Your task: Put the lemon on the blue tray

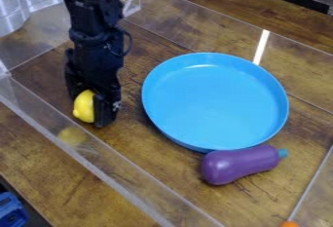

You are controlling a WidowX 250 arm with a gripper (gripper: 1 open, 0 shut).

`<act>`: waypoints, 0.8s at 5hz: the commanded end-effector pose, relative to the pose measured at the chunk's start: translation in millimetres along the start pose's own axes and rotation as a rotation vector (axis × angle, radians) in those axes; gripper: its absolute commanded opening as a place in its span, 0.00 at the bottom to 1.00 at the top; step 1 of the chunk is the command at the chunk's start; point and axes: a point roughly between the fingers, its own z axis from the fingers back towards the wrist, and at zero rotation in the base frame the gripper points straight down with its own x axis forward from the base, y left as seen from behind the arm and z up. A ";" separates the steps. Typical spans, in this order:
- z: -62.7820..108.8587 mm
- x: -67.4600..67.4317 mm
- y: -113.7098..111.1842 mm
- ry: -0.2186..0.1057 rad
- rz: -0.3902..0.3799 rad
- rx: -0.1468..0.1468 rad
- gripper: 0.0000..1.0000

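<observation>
Though small, lemon (84, 105) glossy yellow

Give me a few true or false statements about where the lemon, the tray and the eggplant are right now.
1. The lemon lies on the blue tray. False: it is on the wooden table, left of the tray.
2. The blue tray is empty. True.
3. The purple eggplant lies inside the tray. False: it lies on the table by the tray's near rim.
4. The gripper is directly over the lemon, pointing down. True.
</observation>
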 end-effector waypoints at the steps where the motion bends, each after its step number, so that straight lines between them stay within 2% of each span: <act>1: 10.7 8.8 13.4 -0.067 0.044 0.026 0.00; 2: 17.4 11.1 16.4 -0.065 0.019 0.045 0.00; 3: 36.0 16.7 8.8 -0.068 -0.009 0.076 0.00; 4: 62.1 27.0 -4.4 -0.081 -0.050 0.118 0.00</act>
